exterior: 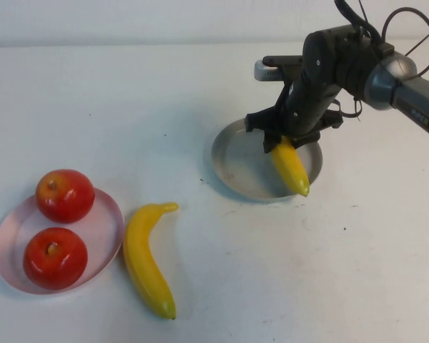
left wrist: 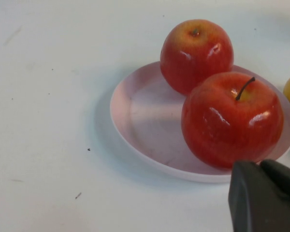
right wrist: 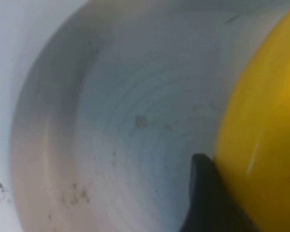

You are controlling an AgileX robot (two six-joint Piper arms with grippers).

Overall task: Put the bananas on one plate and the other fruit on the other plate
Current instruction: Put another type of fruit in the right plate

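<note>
My right gripper (exterior: pixel 282 141) is shut on one banana (exterior: pixel 291 168) over the grey plate (exterior: pixel 236 168). The banana slants down, and its lower tip is at the plate's near rim. In the right wrist view the banana (right wrist: pixel 266 121) fills one side against a dark finger (right wrist: pixel 205 193), with the grey plate (right wrist: pixel 111 121) below. The second banana (exterior: pixel 146 261) lies on the table beside the pale pink plate (exterior: pixel 107 221). Two red apples (exterior: pixel 64 195) (exterior: pixel 55 257) sit on the pink plate. My left gripper (left wrist: pixel 261 166) is shut and empty, close to the pink plate (left wrist: pixel 140 125) and the nearer apple (left wrist: pixel 232 118).
The white table (exterior: pixel 307 271) extends in front of and between the two plates. The right arm (exterior: pixel 386 71) reaches in from the far right above the grey plate. The left arm is out of the high view.
</note>
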